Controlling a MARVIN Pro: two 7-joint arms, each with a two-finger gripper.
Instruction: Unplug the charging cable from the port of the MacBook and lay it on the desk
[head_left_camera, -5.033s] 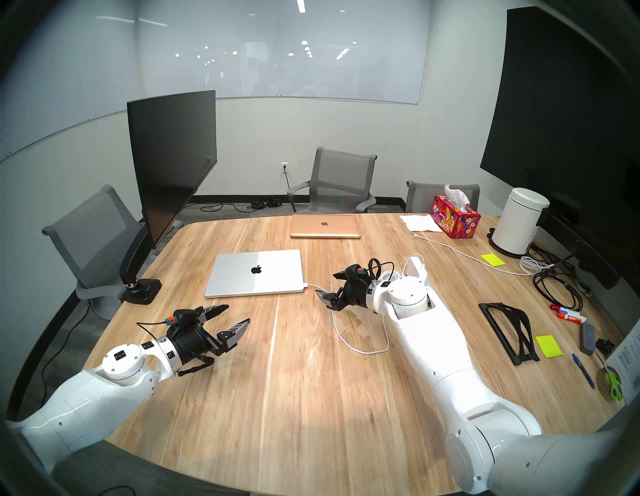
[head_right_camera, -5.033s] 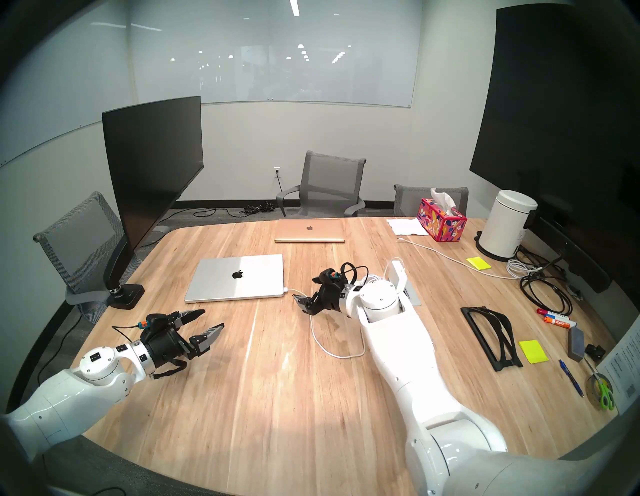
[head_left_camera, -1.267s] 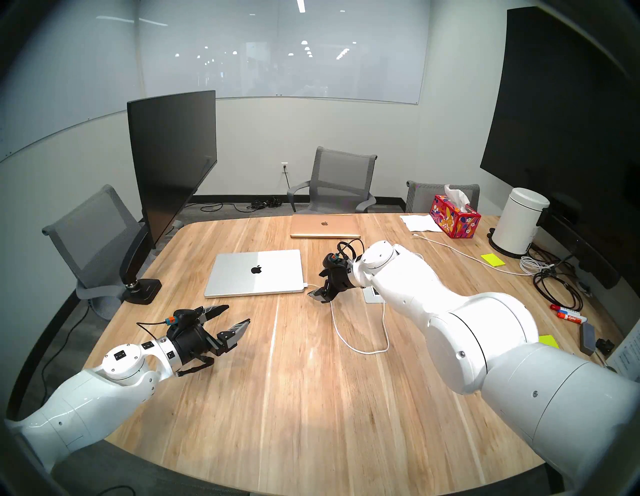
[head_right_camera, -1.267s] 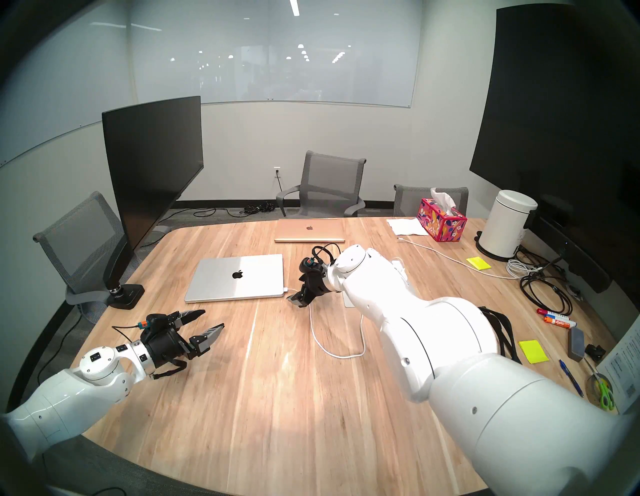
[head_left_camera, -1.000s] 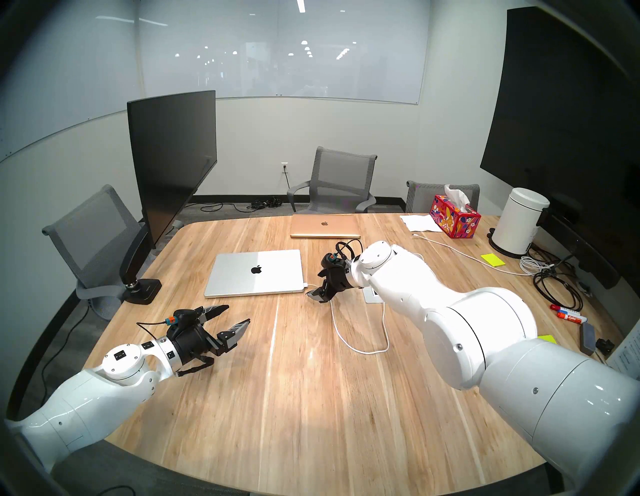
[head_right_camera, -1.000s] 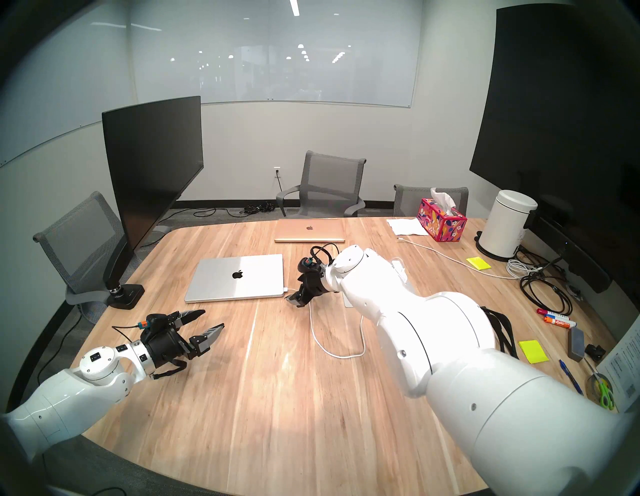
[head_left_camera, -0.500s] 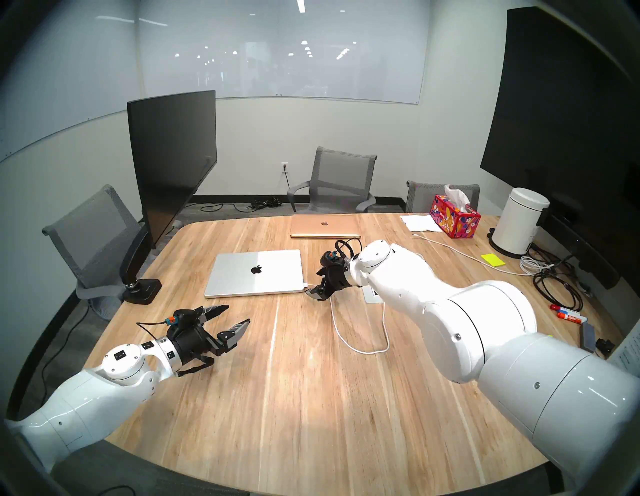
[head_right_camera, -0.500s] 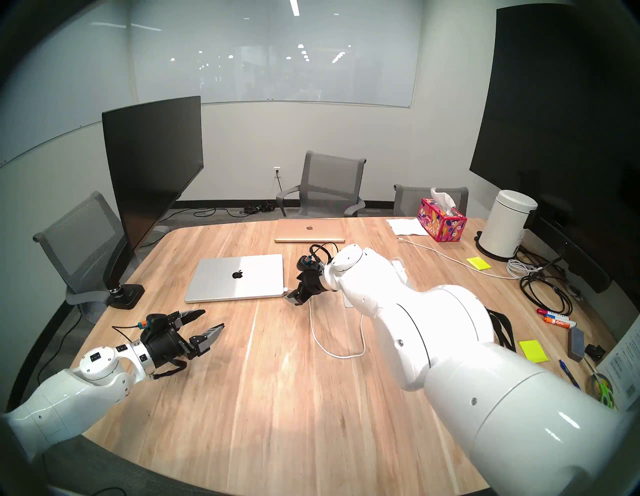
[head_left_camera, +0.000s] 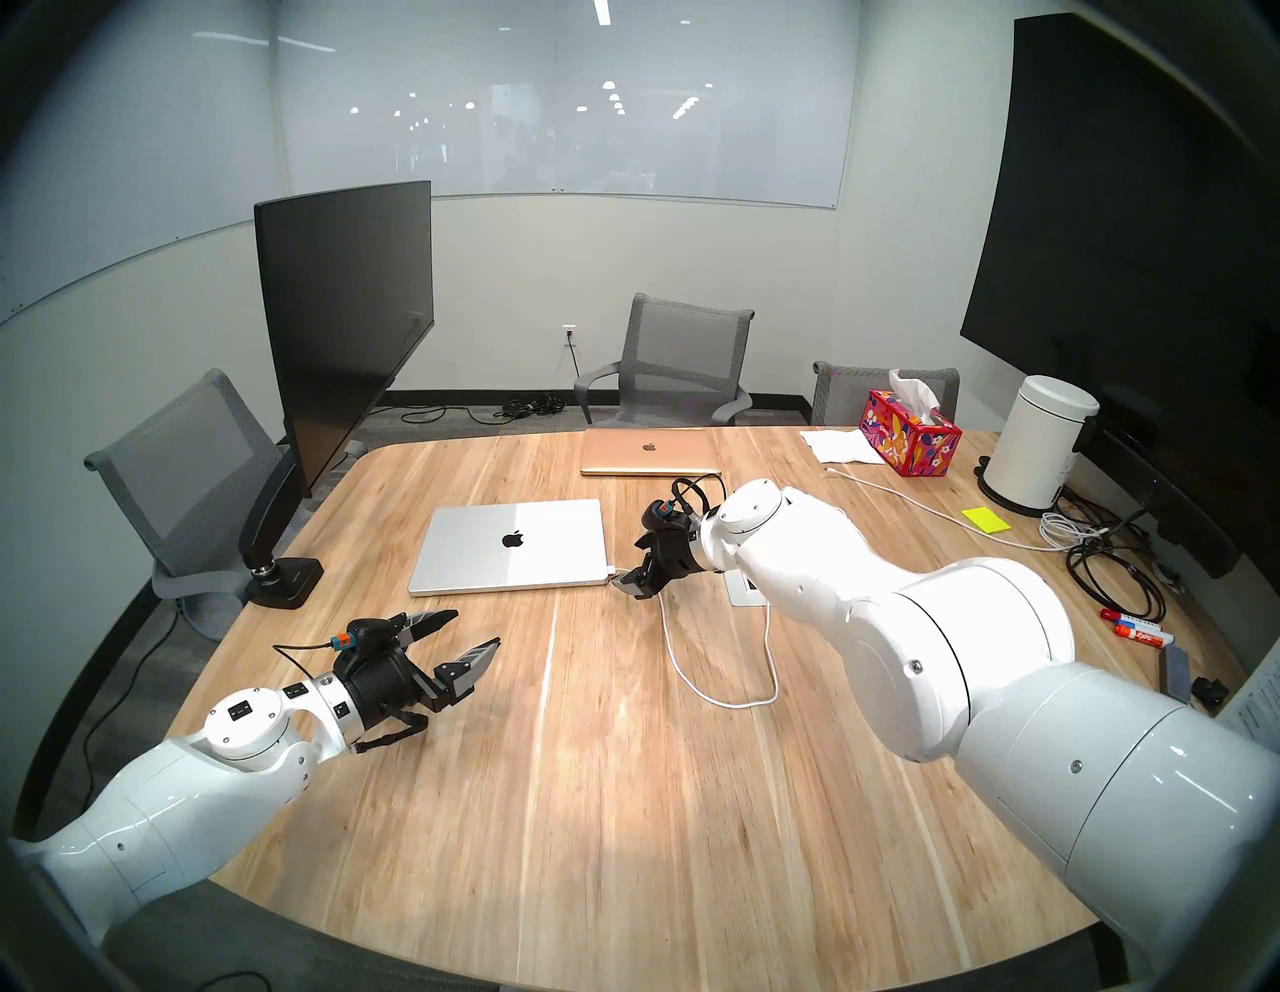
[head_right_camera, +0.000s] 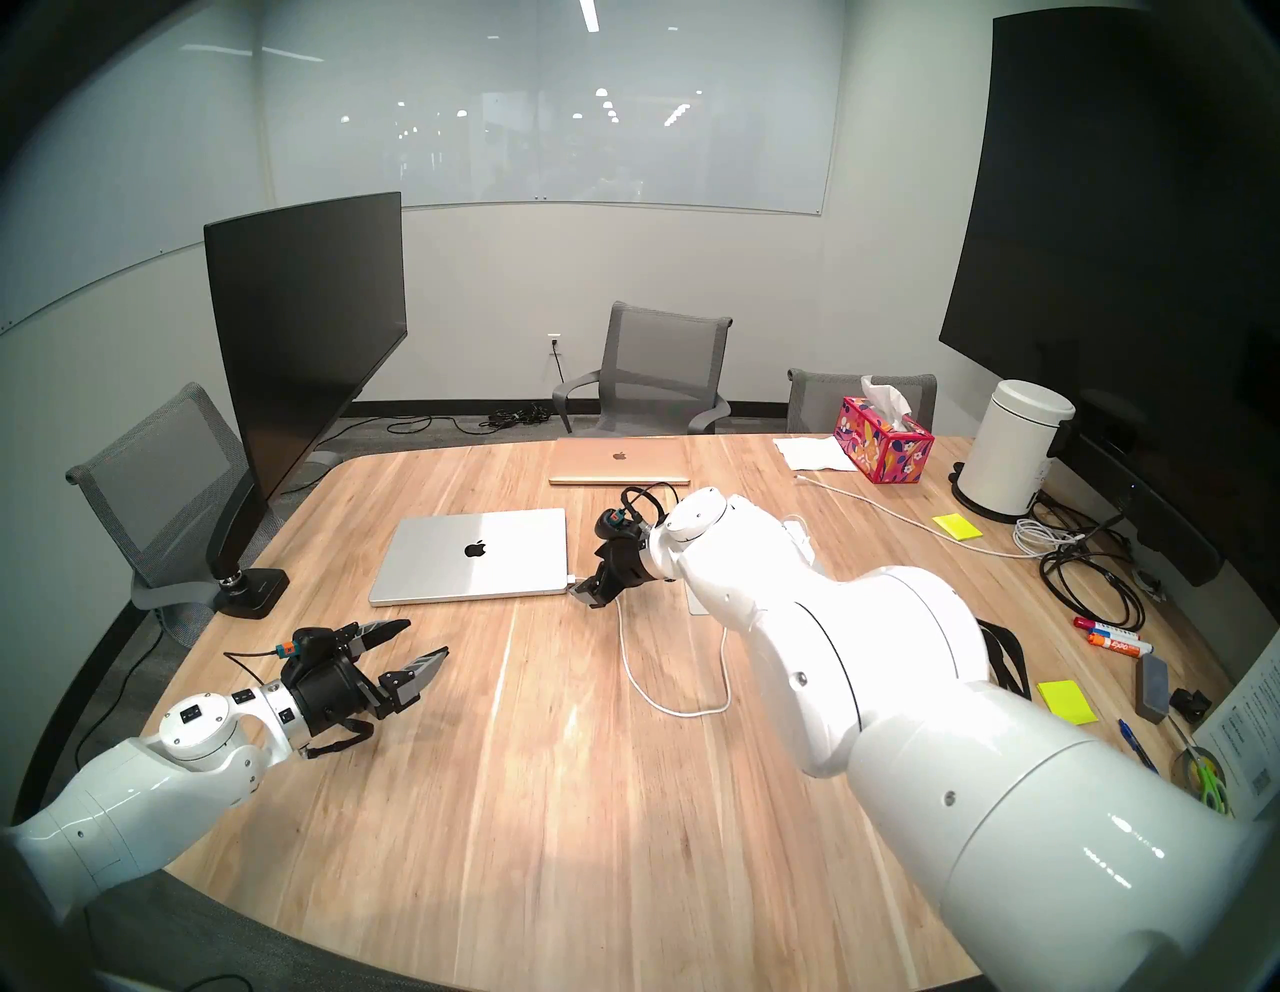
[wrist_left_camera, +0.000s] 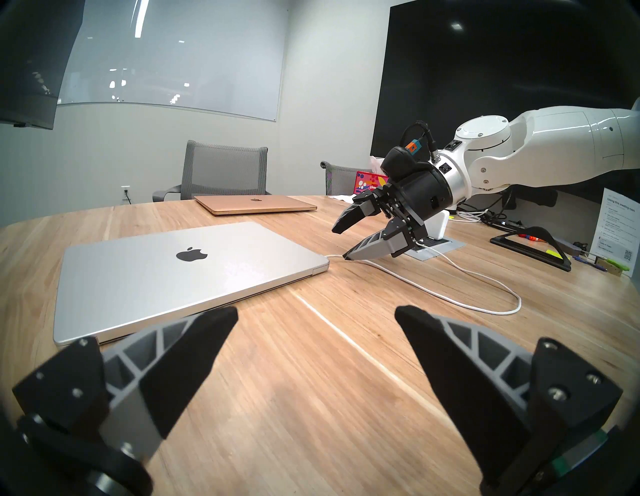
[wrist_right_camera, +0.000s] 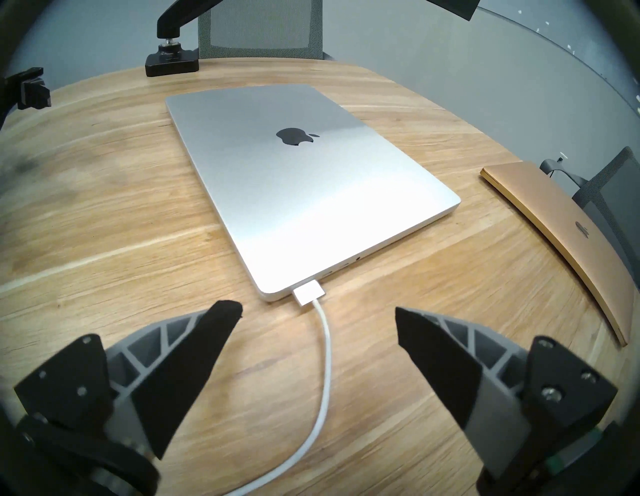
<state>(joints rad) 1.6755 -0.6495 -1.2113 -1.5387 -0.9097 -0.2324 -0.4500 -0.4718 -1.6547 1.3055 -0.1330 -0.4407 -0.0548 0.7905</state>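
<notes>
though plugged (port (wrist_right_camera: 300, 284) hidden) — charging cable (wrist_right_camera: 323, 350) loops.

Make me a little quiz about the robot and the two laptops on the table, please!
1. True or false: the charging cable is plugged into the MacBook.
2. Which gripper is nearest the plug: A) left gripper B) right gripper?
3. Fill in: the smaller laptop is ____ coloured.

Key: 1 true; 2 B; 3 gold.
</notes>
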